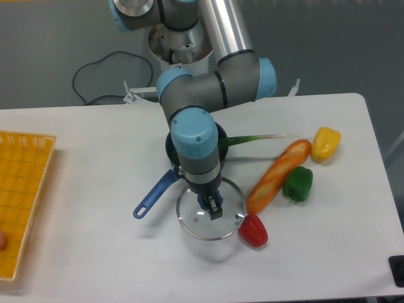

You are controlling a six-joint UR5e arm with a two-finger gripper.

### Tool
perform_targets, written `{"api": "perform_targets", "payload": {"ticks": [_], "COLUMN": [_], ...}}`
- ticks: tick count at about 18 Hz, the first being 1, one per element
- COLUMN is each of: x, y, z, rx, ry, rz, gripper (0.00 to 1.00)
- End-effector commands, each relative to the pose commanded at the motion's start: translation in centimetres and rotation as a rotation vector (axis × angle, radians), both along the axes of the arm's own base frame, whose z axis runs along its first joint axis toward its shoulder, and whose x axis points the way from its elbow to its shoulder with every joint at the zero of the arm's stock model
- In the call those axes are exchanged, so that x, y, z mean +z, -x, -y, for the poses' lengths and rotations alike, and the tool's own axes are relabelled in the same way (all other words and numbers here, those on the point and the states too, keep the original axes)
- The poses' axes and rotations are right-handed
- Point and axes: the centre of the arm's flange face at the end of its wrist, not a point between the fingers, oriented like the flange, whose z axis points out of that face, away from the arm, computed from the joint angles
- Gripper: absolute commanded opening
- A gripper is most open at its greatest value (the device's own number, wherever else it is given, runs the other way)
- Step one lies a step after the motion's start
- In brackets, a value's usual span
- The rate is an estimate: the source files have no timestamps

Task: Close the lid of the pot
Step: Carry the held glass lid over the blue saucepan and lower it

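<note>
The pot [170, 146] is a dark blue saucepan, mostly hidden under my wrist. Only its rim shows, and its bright blue handle [154, 194] points to the front left. The lid [189, 221], a clear glass disc with a silver rim, is just in front of the pot and overlaps its front edge. My gripper [211, 206] points down over the lid's centre. Its dark fingers are closed on the blue knob, which shows only in part. The lid hangs well above the table.
A red pepper [253, 230] shows beside the lid's right front rim. An orange baguette [278, 176], a green pepper [298, 184], a yellow pepper [326, 143] and a green onion [255, 137] lie to the right. A yellow basket [22, 202] stands at the left edge.
</note>
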Motion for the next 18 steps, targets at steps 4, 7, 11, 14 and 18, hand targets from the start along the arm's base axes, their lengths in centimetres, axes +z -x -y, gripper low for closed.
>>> {"api": "perform_targets", "payload": {"ticks": [4, 7, 11, 14, 18], "x": [0.5, 0.7, 2.3, 2.3, 2.5], "y": [0.0, -0.3, -1.1, -2.3, -3.6], "z": [0.4, 0.8, 2.4, 3.9, 5.9], "rx": [0.005, 0.006, 0.015, 0.023, 0.029], "ry": [0.005, 0.018, 0.027, 0.04, 0.065], "rz": [0.005, 0.016, 0.025, 0.038, 0.026], "gripper": [0.56, 0.56, 0.56, 0.56, 0.56]}}
